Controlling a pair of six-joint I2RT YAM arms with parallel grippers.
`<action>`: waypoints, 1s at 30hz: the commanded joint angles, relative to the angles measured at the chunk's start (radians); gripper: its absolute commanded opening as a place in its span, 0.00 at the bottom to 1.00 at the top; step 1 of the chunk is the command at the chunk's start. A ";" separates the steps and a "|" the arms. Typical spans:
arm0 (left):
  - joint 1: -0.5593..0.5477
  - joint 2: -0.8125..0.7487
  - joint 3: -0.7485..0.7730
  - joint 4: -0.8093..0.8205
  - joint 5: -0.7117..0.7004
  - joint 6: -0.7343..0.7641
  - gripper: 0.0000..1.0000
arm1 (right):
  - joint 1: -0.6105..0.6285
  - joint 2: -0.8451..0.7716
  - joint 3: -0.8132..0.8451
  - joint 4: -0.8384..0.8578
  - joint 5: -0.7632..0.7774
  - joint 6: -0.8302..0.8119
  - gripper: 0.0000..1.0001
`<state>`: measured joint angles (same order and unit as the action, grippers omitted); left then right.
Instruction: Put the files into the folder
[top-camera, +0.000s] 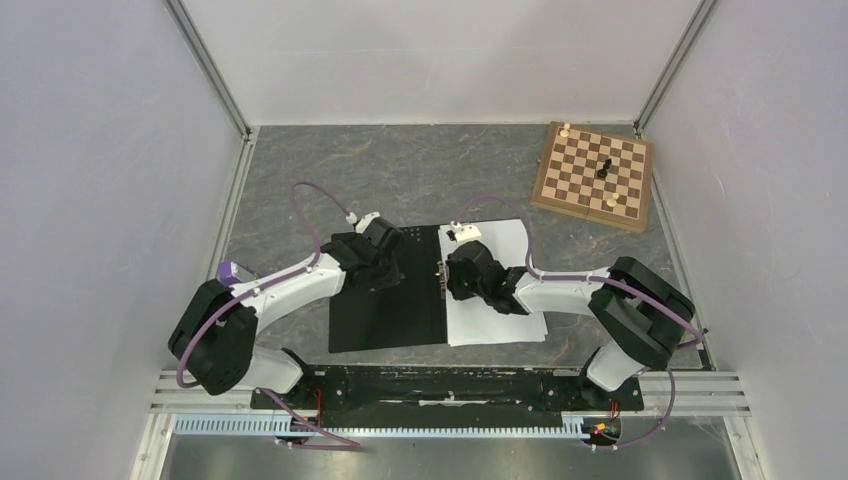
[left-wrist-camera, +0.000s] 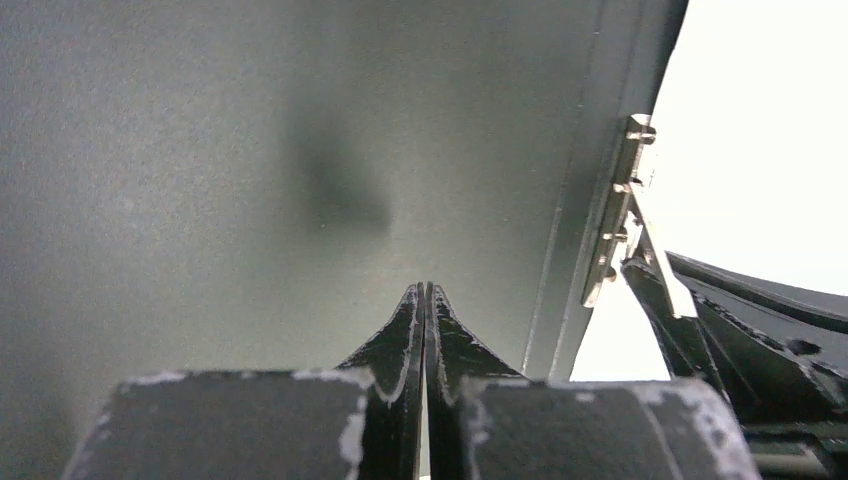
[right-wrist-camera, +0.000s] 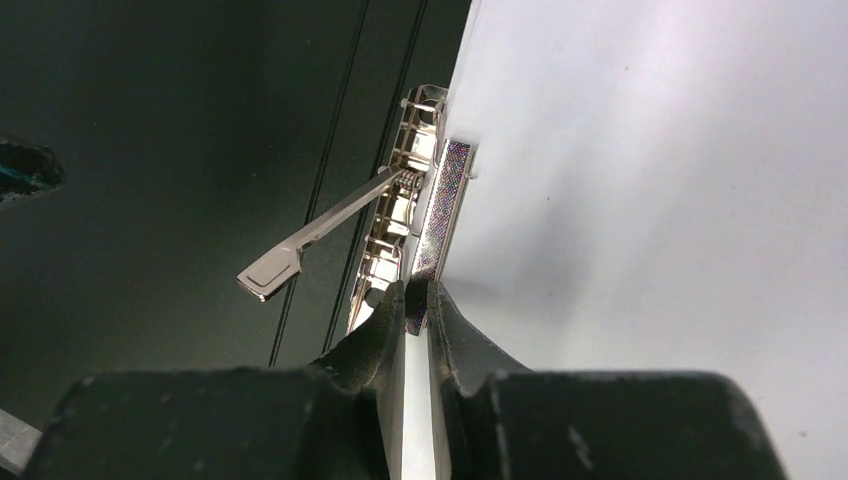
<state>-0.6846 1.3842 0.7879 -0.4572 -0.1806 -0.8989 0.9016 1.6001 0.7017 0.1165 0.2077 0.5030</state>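
Note:
The folder (top-camera: 385, 322) lies open at the table's middle, black inner faces up. The white files (top-camera: 505, 312) lie stacked on its right half. The metal clip (top-camera: 441, 272) sits along the spine. My left gripper (top-camera: 388, 272) is shut and empty, its tips above the left black face (left-wrist-camera: 200, 150). My right gripper (top-camera: 450, 278) is at the clip, its jaws closed on the near end of the clip's patterned clamp bar (right-wrist-camera: 445, 195) at the files' (right-wrist-camera: 650, 200) left edge. The clip's lever (right-wrist-camera: 300, 250) stands raised over the black face (right-wrist-camera: 180, 150).
A wooden chessboard (top-camera: 594, 175) with a few pieces lies at the back right. Grey walls close in the table on three sides. The arms' base rail (top-camera: 450, 385) runs along the near edge.

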 joint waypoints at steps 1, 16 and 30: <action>0.003 0.038 0.082 0.008 0.015 0.015 0.02 | -0.057 0.028 -0.047 -0.028 -0.026 -0.123 0.02; 0.024 0.300 0.374 0.036 0.097 0.084 0.11 | -0.075 -0.067 -0.164 0.011 -0.084 -0.267 0.00; 0.060 0.557 0.513 0.262 0.371 0.058 0.10 | -0.075 -0.101 -0.215 0.042 -0.154 -0.276 0.00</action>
<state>-0.6296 1.8927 1.2903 -0.3042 0.0986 -0.8371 0.8253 1.4845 0.5194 0.2863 0.0849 0.2493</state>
